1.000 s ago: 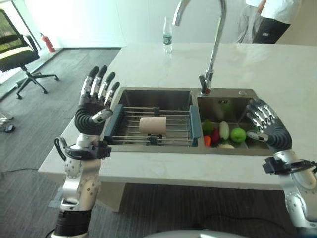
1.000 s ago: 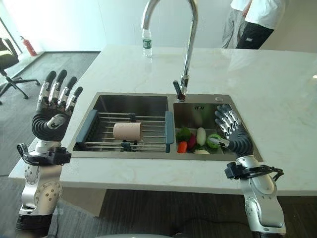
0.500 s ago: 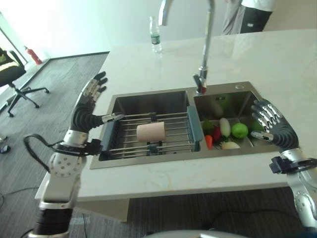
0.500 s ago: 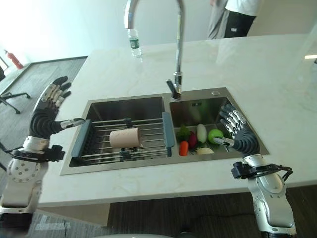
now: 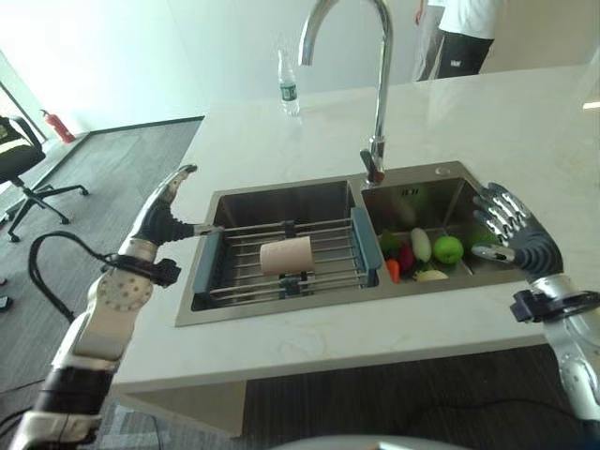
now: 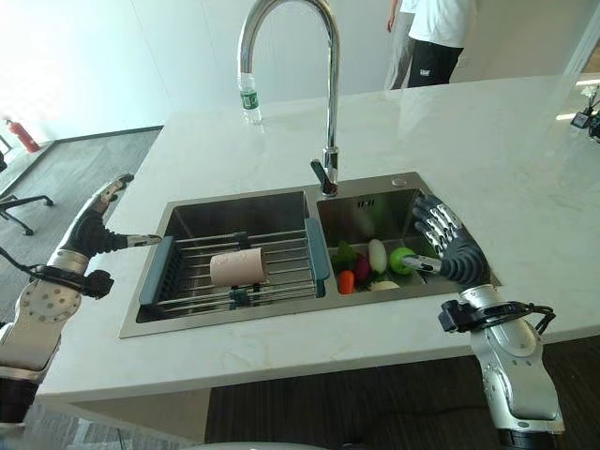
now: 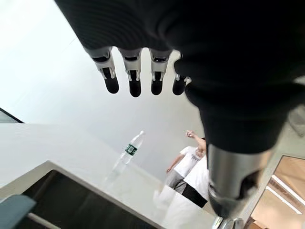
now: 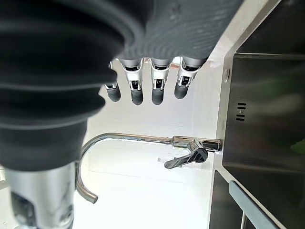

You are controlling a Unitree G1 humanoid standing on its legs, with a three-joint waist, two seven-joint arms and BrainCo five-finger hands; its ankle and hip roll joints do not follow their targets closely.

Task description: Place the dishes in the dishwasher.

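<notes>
A beige cup (image 5: 286, 254) lies on its side on a wire rack (image 5: 328, 274) with blue-grey ends, set across the left basin of the steel sink (image 5: 281, 309). My left hand (image 5: 157, 217) hovers open just left of the rack's left end, its straight fingers (image 7: 133, 78) holding nothing. At the right rim of the right basin my right hand (image 5: 511, 234) is raised and open, its fingers (image 8: 143, 88) spread and empty. No dishwasher shows.
The right basin holds a green apple (image 5: 448, 248), a white vegetable (image 5: 420, 244), a carrot (image 5: 392, 270) and other produce. A tall curved faucet (image 5: 377, 94) rises behind the sink. A water bottle (image 5: 287, 82) stands far back. A person (image 5: 459, 37) stands beyond the counter. An office chair (image 5: 14, 169) is at the left.
The camera has shifted. My left hand has dropped from an upright raised pose and tipped forward toward the rack's left end. The right hand and the cup stay put.
</notes>
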